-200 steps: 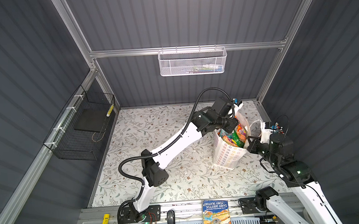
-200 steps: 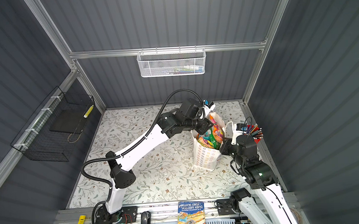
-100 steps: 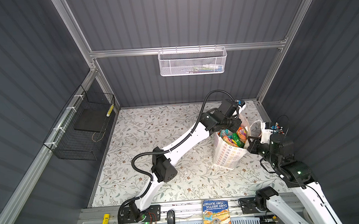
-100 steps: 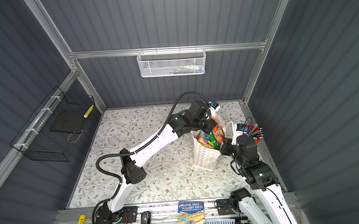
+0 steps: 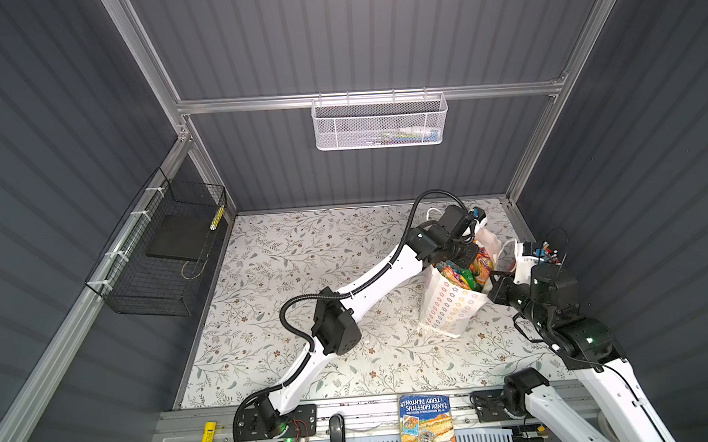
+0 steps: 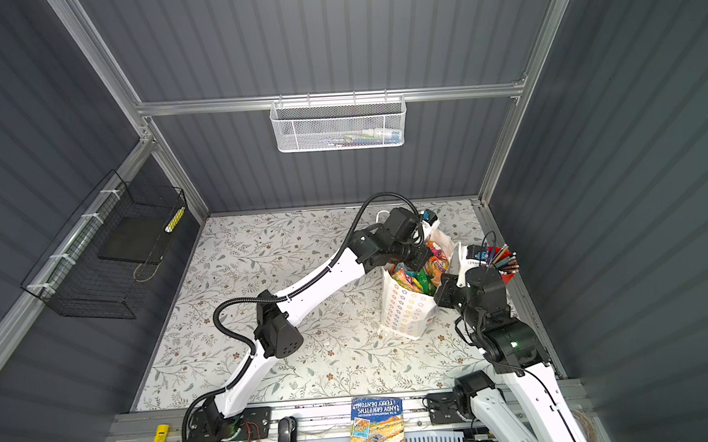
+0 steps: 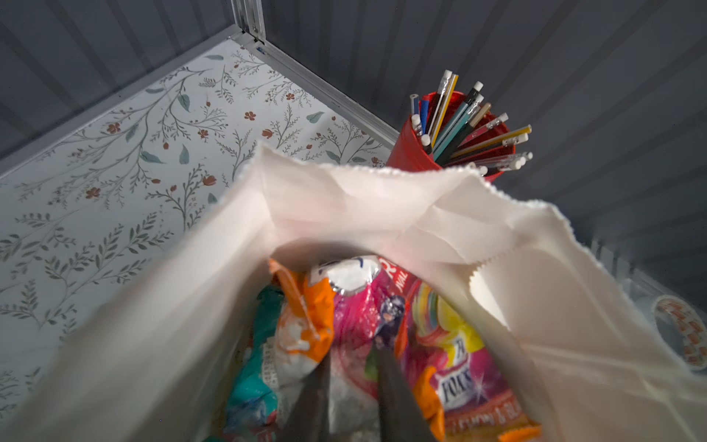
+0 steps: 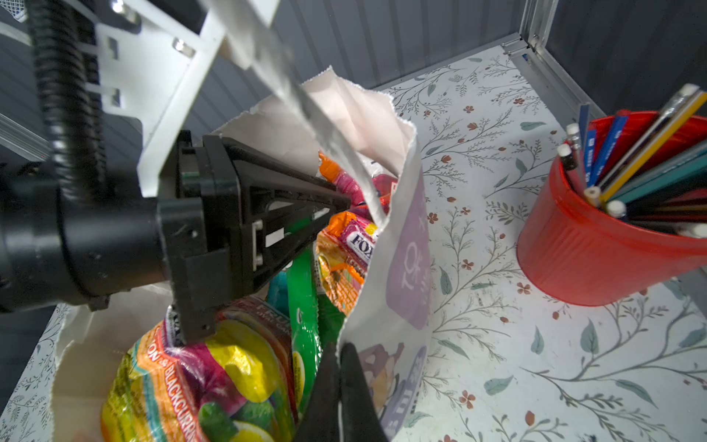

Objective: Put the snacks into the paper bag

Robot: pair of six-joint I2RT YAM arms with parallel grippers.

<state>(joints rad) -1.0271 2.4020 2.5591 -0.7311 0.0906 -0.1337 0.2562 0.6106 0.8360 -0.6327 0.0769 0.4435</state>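
The white paper bag (image 5: 448,308) (image 6: 407,310) stands upright at the table's right, near the right wall. Several glossy snacks (image 5: 467,272) (image 6: 419,274) (image 7: 451,379) (image 8: 214,367) fill it, orange-pink, yellow-green, green and teal ones. My left gripper (image 5: 471,259) (image 6: 419,260) (image 7: 354,356) (image 8: 340,201) reaches into the bag's mouth. Its jaws stand a little apart over a pink and silver packet. My right gripper (image 5: 493,283) (image 6: 439,290) (image 8: 339,350) is shut on the bag's near rim (image 8: 405,260), one finger inside and one outside.
A red pencil cup (image 6: 503,274) (image 7: 413,153) (image 8: 597,260) stands to the right of the bag by the right wall. An illustrated book (image 5: 427,426) lies on the front rail. A white mesh basket (image 5: 380,123) and a black wire basket (image 5: 158,257) hang on the walls.
My left arm has stretched farther right and its gripper has sunk deeper into the bag's mouth. The right gripper has kept its hold on the rim.
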